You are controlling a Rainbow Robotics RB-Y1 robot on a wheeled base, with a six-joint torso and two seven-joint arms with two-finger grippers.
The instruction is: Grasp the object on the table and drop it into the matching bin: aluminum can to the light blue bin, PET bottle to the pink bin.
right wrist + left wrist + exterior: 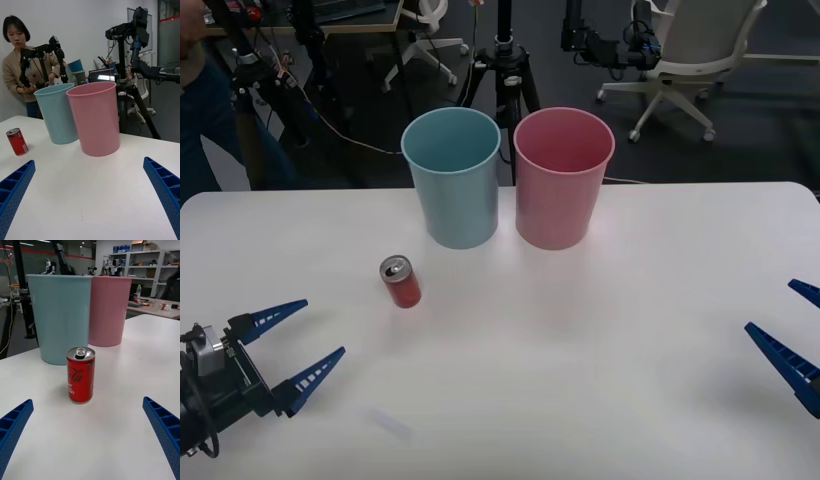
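Small red aluminum can [400,281] upright on the white table [580,380], near the light blue plastic bin [452,178].
Left gripper [293,342] and right gripper [790,330], fingers apart, flank bare tabletop; the pink plastic bin [563,178] stands near the far edge.

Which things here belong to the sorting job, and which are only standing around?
Belong to the job:
- red can, upright on the table
- light blue bin
- pink bin
- left end effector, open, nearest the can
- right end effector, open

Only standing around:
- tripod
- office chair

Red can [400,281] upright on table [600,340], nr light blue bin [452,178].
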